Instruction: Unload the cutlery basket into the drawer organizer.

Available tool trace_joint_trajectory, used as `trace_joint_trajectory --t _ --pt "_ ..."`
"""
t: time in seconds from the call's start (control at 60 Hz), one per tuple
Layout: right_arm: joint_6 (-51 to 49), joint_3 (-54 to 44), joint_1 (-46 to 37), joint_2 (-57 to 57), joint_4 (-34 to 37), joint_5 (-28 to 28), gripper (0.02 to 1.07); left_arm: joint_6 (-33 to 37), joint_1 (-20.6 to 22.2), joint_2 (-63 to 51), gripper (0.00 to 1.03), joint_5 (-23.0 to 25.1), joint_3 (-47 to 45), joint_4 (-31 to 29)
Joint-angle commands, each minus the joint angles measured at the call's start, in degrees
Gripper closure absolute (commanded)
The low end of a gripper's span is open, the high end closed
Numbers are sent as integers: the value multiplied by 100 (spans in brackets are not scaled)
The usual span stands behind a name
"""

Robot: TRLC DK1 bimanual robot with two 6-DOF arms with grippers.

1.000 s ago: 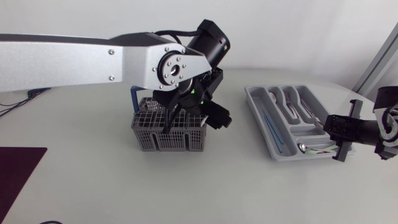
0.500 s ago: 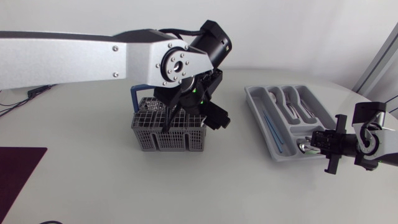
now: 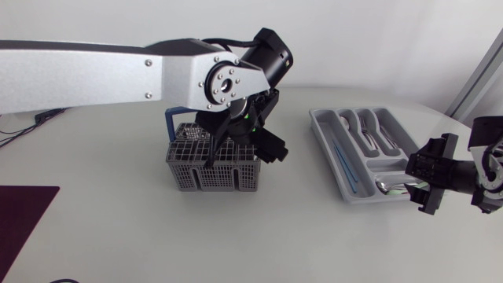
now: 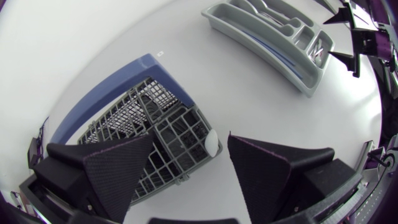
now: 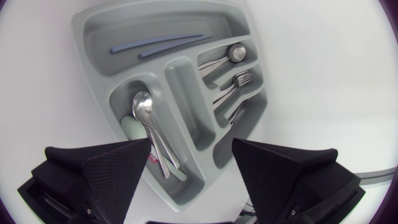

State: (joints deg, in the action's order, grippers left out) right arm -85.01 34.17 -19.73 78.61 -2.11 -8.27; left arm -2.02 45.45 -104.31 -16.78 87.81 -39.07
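Left gripper is hanging spread and empty directly above cutlery basket. Left arm is nearer, so I'm reading the next pick as straight down. Drawer organizer is sitting well right of basket. Right gripper is hovering further right, spread, empty.

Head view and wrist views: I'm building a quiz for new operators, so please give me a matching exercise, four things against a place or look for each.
Things:
1 cutlery basket
2 left hand
3 right hand
4 blue sticks

Place or look:
A in the drawer organizer, long outer compartment
B open, over the organizer's end that holds a spoon
C grey grid, blue handle
D open, at the basket's edge

Pairs: 1-C, 2-D, 3-B, 4-A.
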Motion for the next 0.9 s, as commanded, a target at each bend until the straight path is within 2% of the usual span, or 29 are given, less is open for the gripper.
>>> trace_joint_trajectory --t 0.0,0.217,0.467,0.633,0.883 --pt "486 265 -40 -223 272 -122 7 -220 25 -133 12 -159 184 -39" --pt "934 186 -5 -592 923 -588 7 -123 166 -212 13 -256 157 -39" --pt "1426 160 -14 -1278 1925 -1414 7 -35 131 -300 14 -423 70 66" --pt "1611 2 39 -1647 2268 -1669 7 -35 219 -362 25 -599 17 207" --pt "1663 -139 92 -1840 2355 -1801 7 -61 535 -538 44 -1038 -36 216"
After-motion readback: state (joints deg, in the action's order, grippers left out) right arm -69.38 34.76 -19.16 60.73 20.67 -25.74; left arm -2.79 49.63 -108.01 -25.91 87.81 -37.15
